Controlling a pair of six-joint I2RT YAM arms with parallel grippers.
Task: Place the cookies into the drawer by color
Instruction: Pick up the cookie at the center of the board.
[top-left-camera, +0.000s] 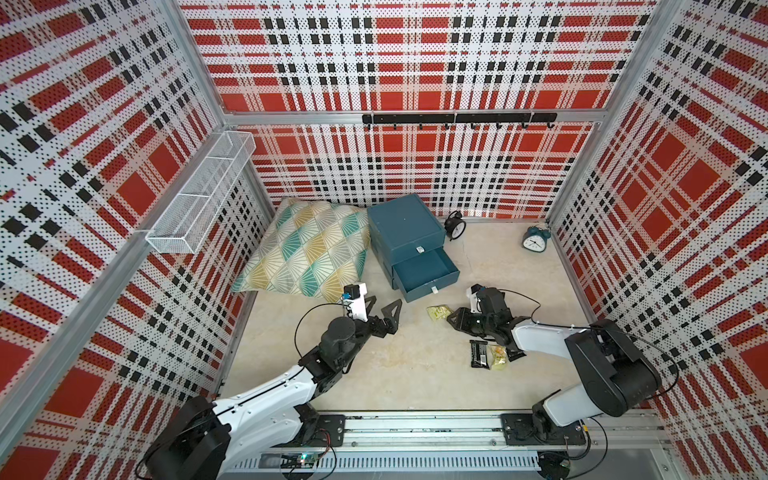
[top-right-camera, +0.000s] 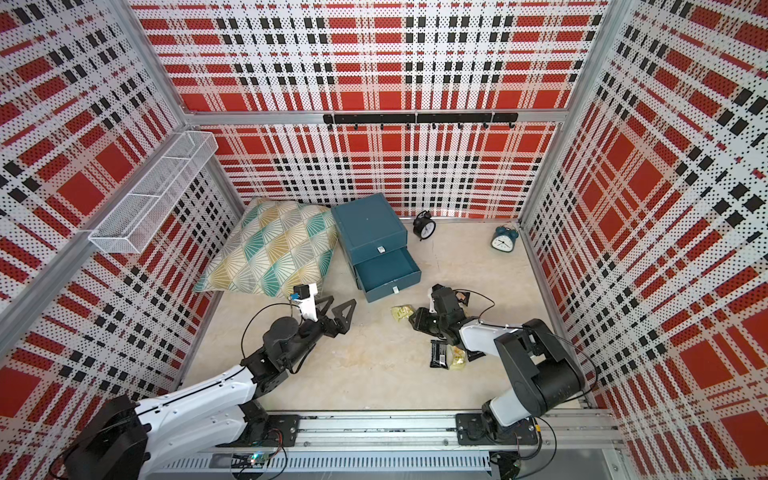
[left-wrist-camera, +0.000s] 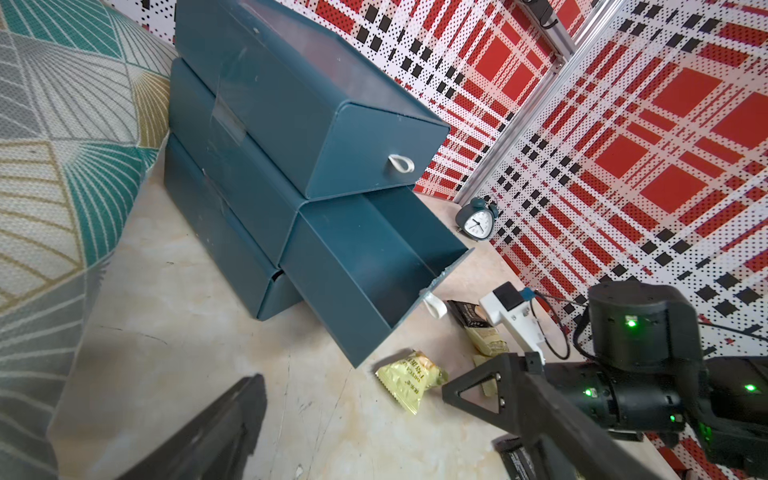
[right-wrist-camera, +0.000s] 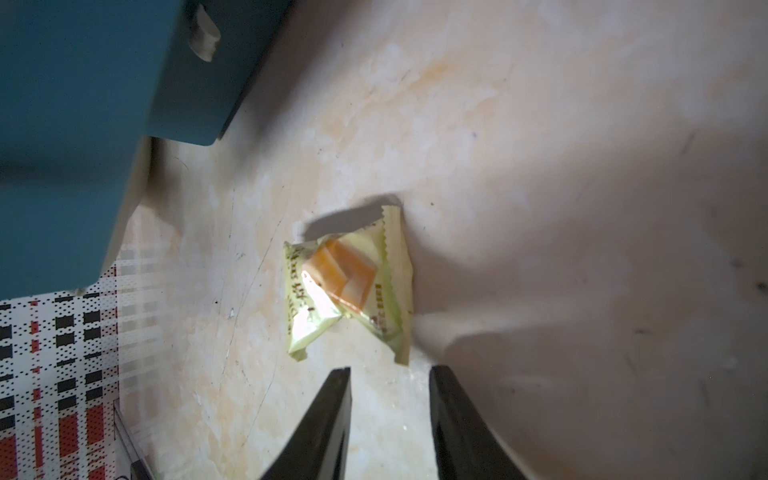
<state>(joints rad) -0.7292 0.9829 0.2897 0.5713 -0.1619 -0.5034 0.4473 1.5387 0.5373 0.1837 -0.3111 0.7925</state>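
Near right: black packet (top-left-camera: 478, 353) and yellow packet (top-left-camera: 498, 358) touching on counter (top-left-camera: 395, 374), partly under right arm (top-left-camera: 536, 336).
Farther: right pincer (right-wrist-camera: 388, 372) low, jaws apart by narrow gap, nothing between them. Yellow-green packet (right-wrist-camera: 349, 286) just beyond tips.
Judgement: advance first so packet sits between jaws, then clench; crinkled wrapper may slip.
Left pincer (top-left-camera: 382, 306) released wide, empty.
Far: middle drawer (top-left-camera: 428, 270) stands pulled out, looks empty.
Only right wrist view shows tip-to-packet gap. Only left wrist view shows more packets (left-wrist-camera: 478, 324) clearly, beside drawer pull (left-wrist-camera: 434, 305).
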